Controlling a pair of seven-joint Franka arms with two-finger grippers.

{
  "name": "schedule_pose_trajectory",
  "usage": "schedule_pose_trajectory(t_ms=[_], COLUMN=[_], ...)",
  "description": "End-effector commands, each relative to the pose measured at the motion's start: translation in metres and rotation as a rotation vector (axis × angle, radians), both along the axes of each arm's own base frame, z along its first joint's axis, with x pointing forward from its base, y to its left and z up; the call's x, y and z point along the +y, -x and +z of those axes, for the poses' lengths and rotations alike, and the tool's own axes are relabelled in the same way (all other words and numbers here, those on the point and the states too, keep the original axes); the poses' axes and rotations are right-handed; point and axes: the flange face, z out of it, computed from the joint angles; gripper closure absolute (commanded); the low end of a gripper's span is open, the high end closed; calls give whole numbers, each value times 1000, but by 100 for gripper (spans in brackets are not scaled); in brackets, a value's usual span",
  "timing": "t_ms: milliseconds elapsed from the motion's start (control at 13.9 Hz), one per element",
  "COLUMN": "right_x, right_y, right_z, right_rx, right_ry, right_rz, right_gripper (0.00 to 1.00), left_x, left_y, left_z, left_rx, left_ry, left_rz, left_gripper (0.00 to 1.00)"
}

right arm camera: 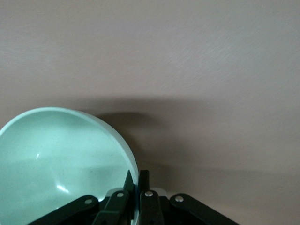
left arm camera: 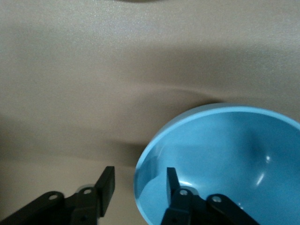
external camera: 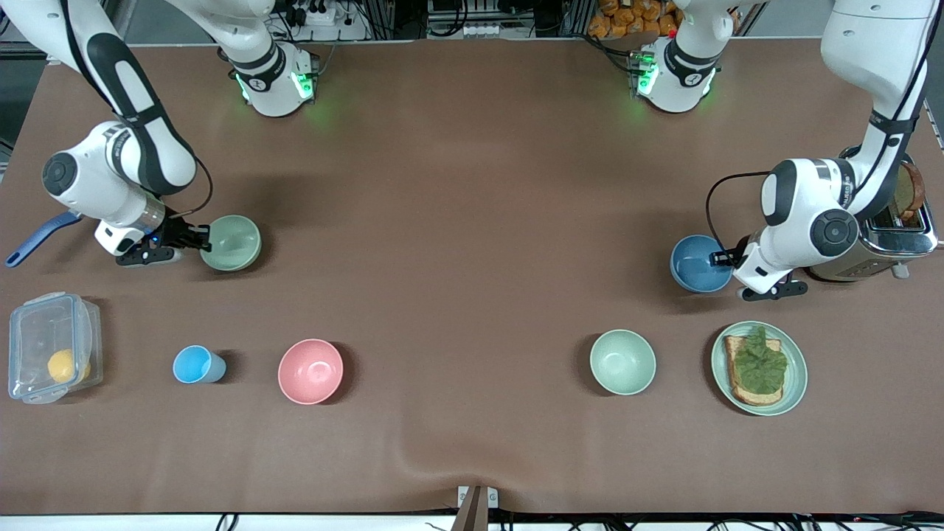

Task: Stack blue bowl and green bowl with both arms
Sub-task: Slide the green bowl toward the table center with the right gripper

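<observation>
The green bowl [external camera: 231, 243] sits toward the right arm's end of the table. My right gripper [external camera: 202, 241] is shut on its rim, one finger inside and one outside, as the right wrist view shows [right arm camera: 137, 182] with the bowl [right arm camera: 56, 159]. The blue bowl [external camera: 698, 263] sits toward the left arm's end. My left gripper [external camera: 720, 259] is open and straddles its rim. In the left wrist view [left arm camera: 139, 183] one finger is inside the bowl [left arm camera: 225, 159] and one outside, neither pressing it.
A second green bowl [external camera: 622, 361] and a green plate with toast and lettuce [external camera: 793, 391] lie nearer the camera than the blue bowl. A pink bowl [external camera: 310, 371], light-blue cup [external camera: 198, 364] and clear container [external camera: 51, 357] lie nearer than the held green bowl. A toaster [external camera: 896, 228] stands beside the left arm.
</observation>
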Motion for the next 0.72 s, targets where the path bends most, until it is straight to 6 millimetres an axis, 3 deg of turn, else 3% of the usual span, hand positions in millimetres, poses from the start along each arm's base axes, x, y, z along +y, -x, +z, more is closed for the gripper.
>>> schedule_pose_trajectory(t_ms=[0, 72, 433, 649], right_x=[21, 36, 113, 185], right_y=[-11, -14, -17, -14], right_z=[15, 17, 45, 60], right_rx=[42, 56, 119, 128], right_ry=[-44, -40, -19, 6], right_rz=[-124, -162, -321, -420], right_gripper=[100, 100, 100, 100], left_x=[1, -1, 0, -1], left_y=[-3, -3, -6, -12], left_z=[0, 0, 8, 24], left_rx=[-13, -13, -28, -60], left_ry=[-5, -4, -3, -6], left_rz=[-17, -23, -15, -17], left_gripper=[90, 100, 100, 100])
